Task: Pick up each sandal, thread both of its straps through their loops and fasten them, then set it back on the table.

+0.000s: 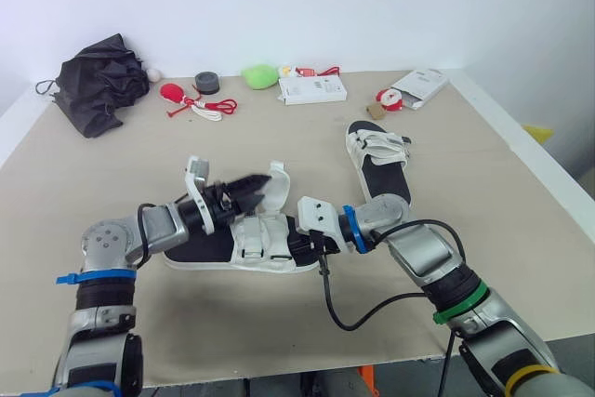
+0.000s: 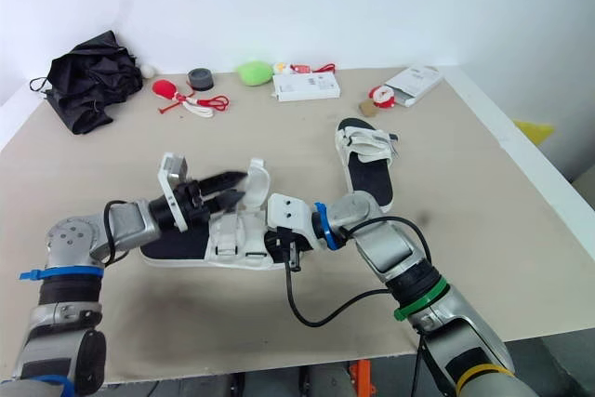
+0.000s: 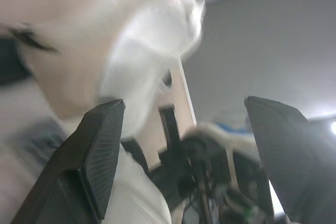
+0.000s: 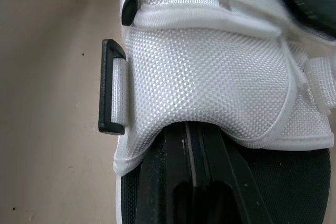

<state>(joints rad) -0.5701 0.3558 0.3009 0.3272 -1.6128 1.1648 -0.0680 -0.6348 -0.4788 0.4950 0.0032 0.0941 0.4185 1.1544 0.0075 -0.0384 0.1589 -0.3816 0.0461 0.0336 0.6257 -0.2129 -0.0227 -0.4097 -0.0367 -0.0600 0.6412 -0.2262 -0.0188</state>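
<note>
Left eye view has the near sandal (image 1: 262,237) lying flat on the desk (image 1: 112,183) between the two arms, with the second sandal (image 1: 379,160) well apart behind it. The left gripper (image 1: 253,189) hovers at the near sandal's loose white strap flap (image 1: 277,181), its jaws spread wide and gripping nothing. The right gripper (image 1: 305,246) sits at the sandal's side; its jaws are closed. The black loop (image 4: 112,87) carries white webbing. The likely trouble is that the jaws close beside the floppy flap rather than on it. The unlifted sandal could also slide under a push, taking the loop out of line.
</note>
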